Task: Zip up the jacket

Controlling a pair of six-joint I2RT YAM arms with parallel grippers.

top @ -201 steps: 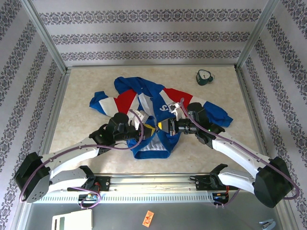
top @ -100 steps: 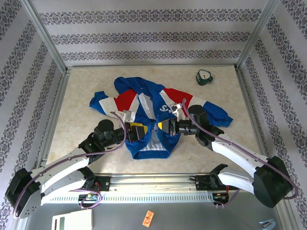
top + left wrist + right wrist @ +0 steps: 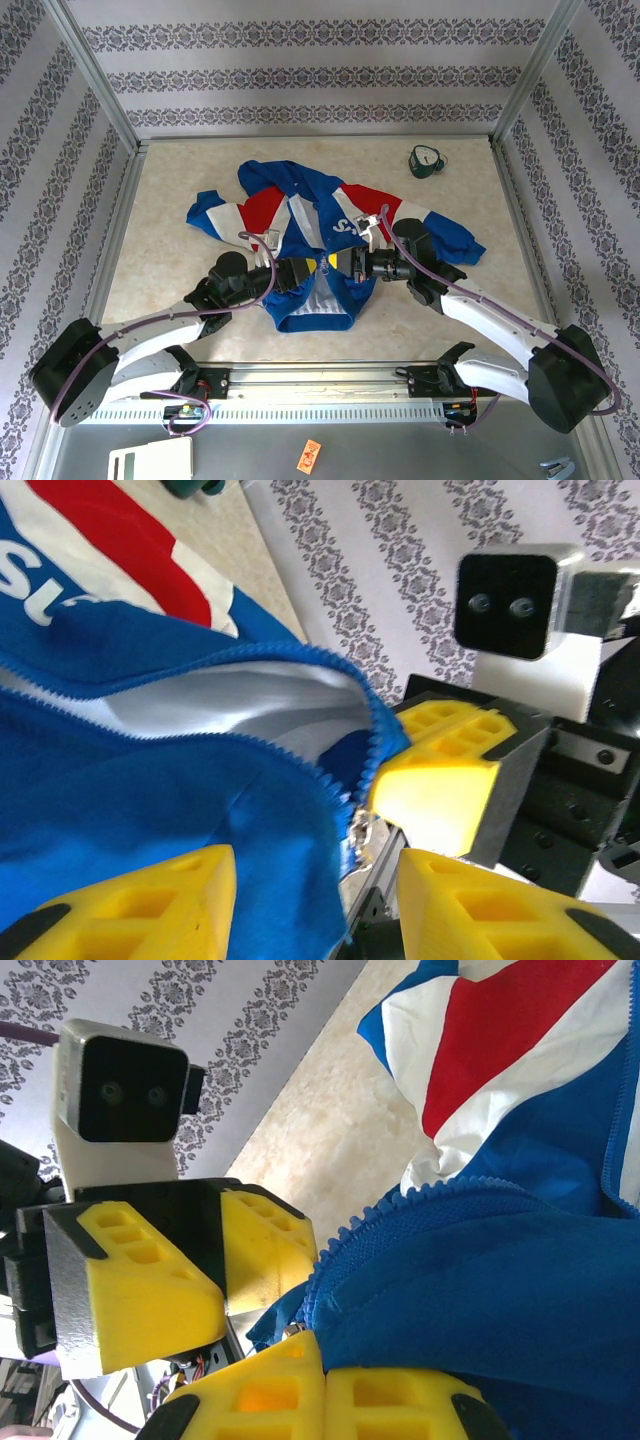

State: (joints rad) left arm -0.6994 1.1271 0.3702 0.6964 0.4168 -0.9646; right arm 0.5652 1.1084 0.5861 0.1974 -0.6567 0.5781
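The right gripper (image 3: 322, 1380) is seen at the bottom edge, its two yellow pads (image 3: 400, 1405) pressed together on a fold of the blue jacket (image 3: 500, 1270). A toothed zipper edge (image 3: 400, 1203) is curved along the top of that fold. A red and white panel (image 3: 500, 1050) is laid out beyond it on the beige table (image 3: 330, 1130). The left gripper (image 3: 222, 1265) is held just beside the zipper edge, below its grey wrist camera (image 3: 120, 1090), with patterned wallpaper (image 3: 210, 1010) behind.

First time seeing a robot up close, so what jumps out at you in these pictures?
A bright blue, red and white jacket lies rumpled on the table. At its open front the yellow-tipped left gripper and right gripper meet, the right shut on blue fabric beside the zipper.
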